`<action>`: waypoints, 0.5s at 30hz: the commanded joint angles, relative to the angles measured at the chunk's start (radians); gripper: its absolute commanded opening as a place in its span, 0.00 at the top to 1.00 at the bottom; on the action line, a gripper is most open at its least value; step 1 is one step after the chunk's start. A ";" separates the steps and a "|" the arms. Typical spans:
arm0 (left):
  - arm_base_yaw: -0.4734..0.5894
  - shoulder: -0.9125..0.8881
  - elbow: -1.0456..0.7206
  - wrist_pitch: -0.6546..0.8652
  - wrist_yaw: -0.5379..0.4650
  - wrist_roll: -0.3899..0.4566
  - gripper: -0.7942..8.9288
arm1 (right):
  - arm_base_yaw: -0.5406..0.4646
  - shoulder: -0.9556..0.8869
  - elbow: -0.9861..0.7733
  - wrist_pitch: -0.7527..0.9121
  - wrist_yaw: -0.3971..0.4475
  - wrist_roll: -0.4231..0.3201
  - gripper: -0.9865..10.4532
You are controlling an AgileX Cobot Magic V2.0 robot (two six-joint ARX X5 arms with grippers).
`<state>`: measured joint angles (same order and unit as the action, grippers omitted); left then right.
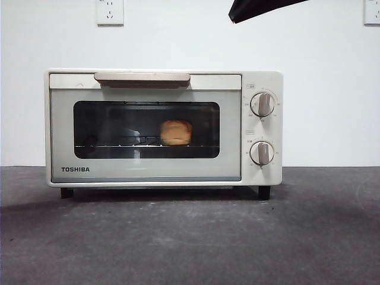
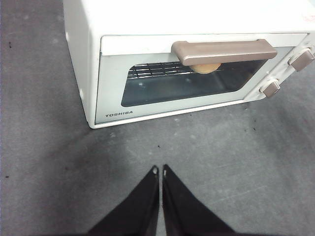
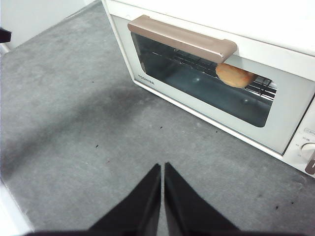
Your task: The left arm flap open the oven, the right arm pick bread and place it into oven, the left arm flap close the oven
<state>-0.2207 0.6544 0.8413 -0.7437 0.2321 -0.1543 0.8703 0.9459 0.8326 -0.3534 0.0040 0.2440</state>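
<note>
The oven (image 1: 163, 127) fills the middle of the front view, standing on the dark grey table (image 1: 190, 237) with its door shut and the beige handle (image 1: 142, 78) across the top of the door. Through the dark glass window, a little right of centre, the bread (image 1: 176, 132) rests on the wire rack (image 1: 119, 144) inside (only its rounded end shows from this side). Two round knobs (image 1: 262, 104) sit one above the other on the right panel. At the top right of the front view a black tip of an arm (image 1: 252, 8) pokes in, and which arm it is cannot be told. The left gripper (image 2: 160, 170) hangs above bare table in front of the oven with its jaws pressed together, holding nothing. The right gripper (image 3: 162, 167) likewise has its jaws together and empty, well apart from the oven door.
</note>
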 commanded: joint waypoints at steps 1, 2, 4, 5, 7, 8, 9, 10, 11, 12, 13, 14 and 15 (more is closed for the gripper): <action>-0.003 -0.002 0.017 0.006 -0.004 0.012 0.90 | 0.010 0.007 0.006 0.014 0.004 0.010 0.91; -0.002 -0.013 0.017 0.005 -0.004 0.012 0.90 | 0.010 0.007 0.006 0.014 0.004 0.010 0.91; 0.005 -0.037 0.017 0.009 -0.005 0.034 0.90 | 0.010 0.007 0.006 0.014 0.004 0.010 0.91; 0.014 -0.052 0.017 0.012 -0.006 0.091 0.90 | 0.010 0.007 0.006 0.014 0.004 0.010 0.91; 0.044 -0.090 0.008 0.037 -0.008 0.160 0.90 | 0.010 0.007 0.006 0.017 0.004 0.010 0.91; 0.063 -0.114 -0.006 0.073 -0.008 0.188 0.90 | 0.010 0.007 0.006 0.017 0.004 0.010 0.91; 0.084 -0.142 -0.029 0.131 -0.008 0.207 0.90 | 0.010 0.007 0.006 0.017 0.004 0.010 0.91; 0.100 -0.164 -0.053 0.185 -0.008 0.216 0.90 | 0.010 0.007 0.006 0.017 0.004 0.010 0.91; 0.117 -0.194 -0.085 0.247 -0.010 0.220 0.90 | 0.010 0.007 0.006 0.017 0.004 0.010 0.91; 0.131 -0.223 -0.121 0.311 -0.025 0.221 0.90 | 0.010 0.007 0.006 0.017 0.004 0.010 0.91; 0.139 -0.247 -0.154 0.362 -0.045 0.221 0.90 | 0.010 0.007 0.006 0.017 0.004 0.010 0.91; 0.148 -0.274 -0.194 0.418 -0.077 0.221 0.90 | 0.010 0.007 0.006 0.017 0.004 0.010 0.91; 0.155 -0.300 -0.236 0.469 -0.111 0.221 0.90 | 0.010 0.007 0.006 0.017 0.004 0.010 0.91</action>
<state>-0.0685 0.3634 0.6292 -0.3218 0.1463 0.0433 0.8703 0.9459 0.8326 -0.3489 0.0040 0.2440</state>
